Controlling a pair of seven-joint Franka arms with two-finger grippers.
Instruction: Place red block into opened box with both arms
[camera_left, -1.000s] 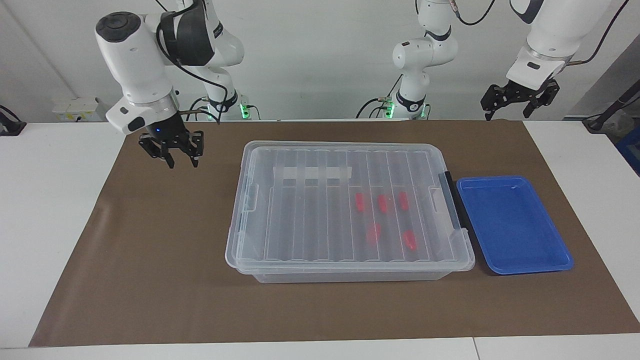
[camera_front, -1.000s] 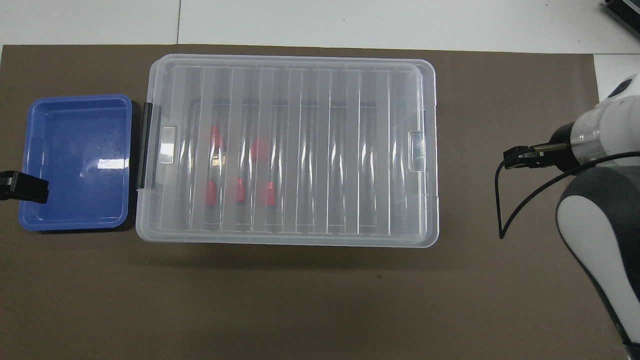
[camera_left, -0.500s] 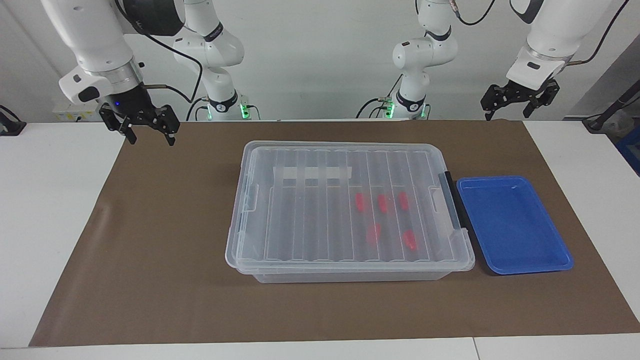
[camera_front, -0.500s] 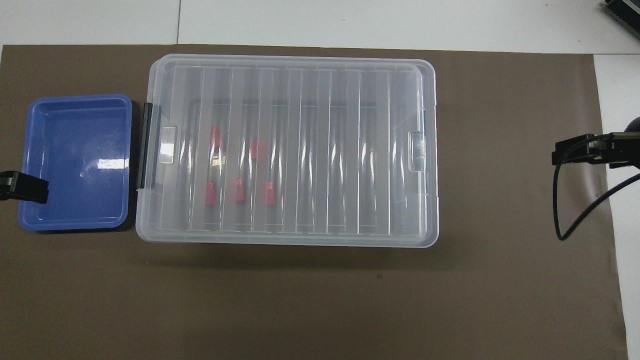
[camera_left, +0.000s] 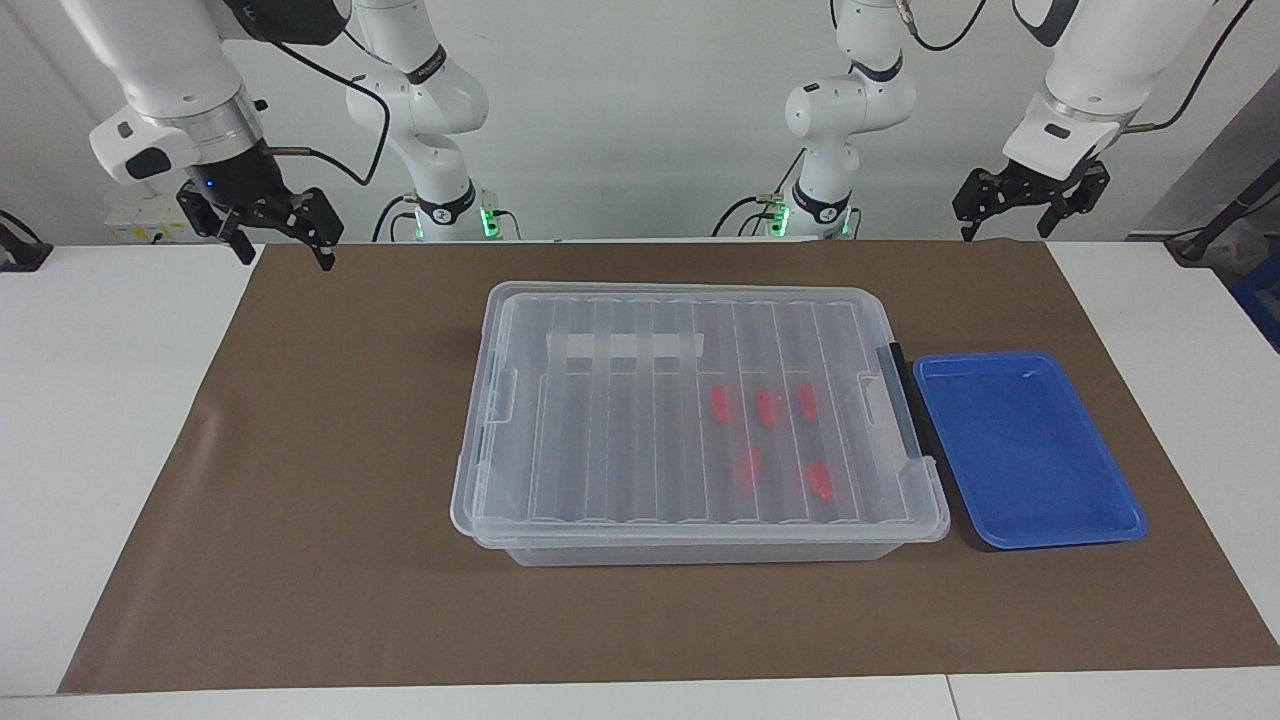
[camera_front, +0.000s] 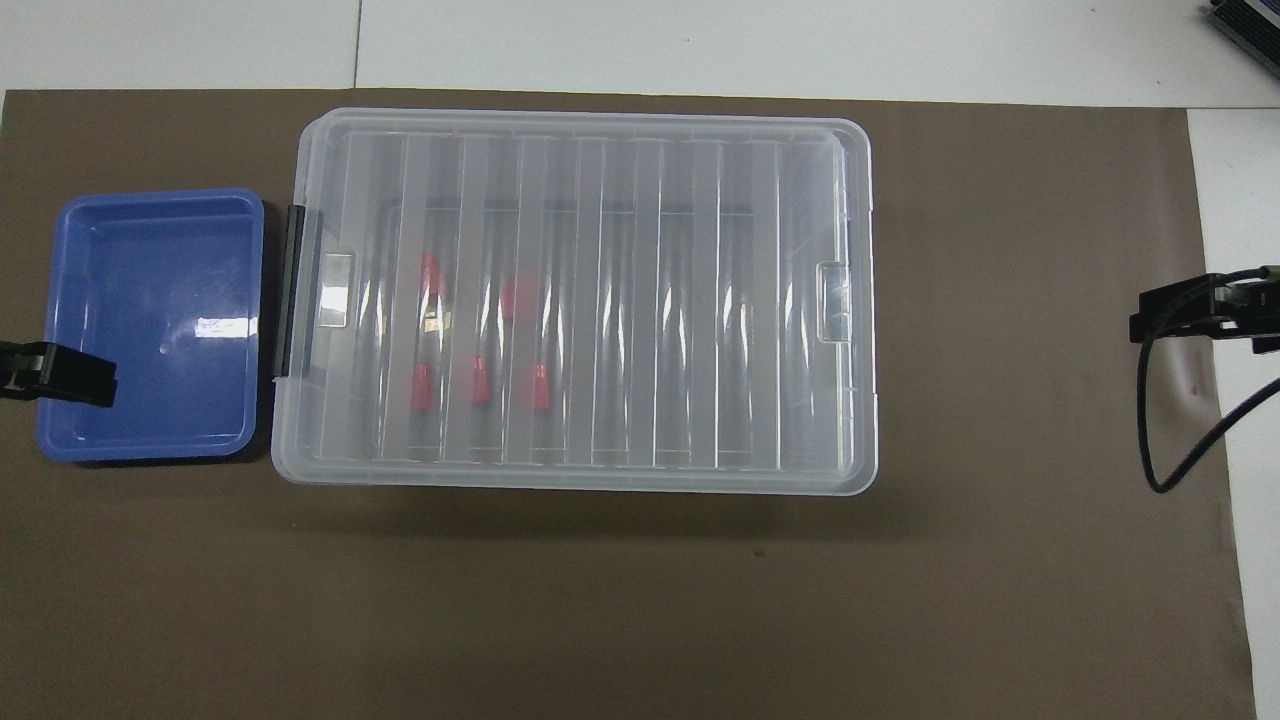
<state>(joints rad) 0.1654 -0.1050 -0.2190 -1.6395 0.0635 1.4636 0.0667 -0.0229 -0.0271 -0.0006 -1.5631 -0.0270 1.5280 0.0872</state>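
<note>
The clear box (camera_left: 690, 545) (camera_front: 860, 300) stands mid-mat with its ribbed lid (camera_left: 640, 345) lying flat on it. Several red blocks lie inside under the lid, among them one (camera_left: 719, 404) (camera_front: 541, 387) toward the black latch (camera_left: 897, 395) end. My right gripper (camera_left: 285, 256) (camera_front: 1190, 310) hangs open and empty over the mat's edge at the right arm's end, well apart from the box. My left gripper (camera_left: 1005, 230) hangs open and empty above the mat's corner at the left arm's end; its tip (camera_front: 60, 372) shows over the blue tray's rim from above.
An empty blue tray (camera_left: 1120, 525) (camera_front: 150, 450) sits beside the box's latch end. A brown mat (camera_left: 330, 480) covers the white table. A black cable (camera_front: 1150, 420) loops down from the right wrist.
My right gripper has risen and drawn back from beside the box toward the right arm's end of the table, its fingers spreading wider. The left gripper has barely moved.
</note>
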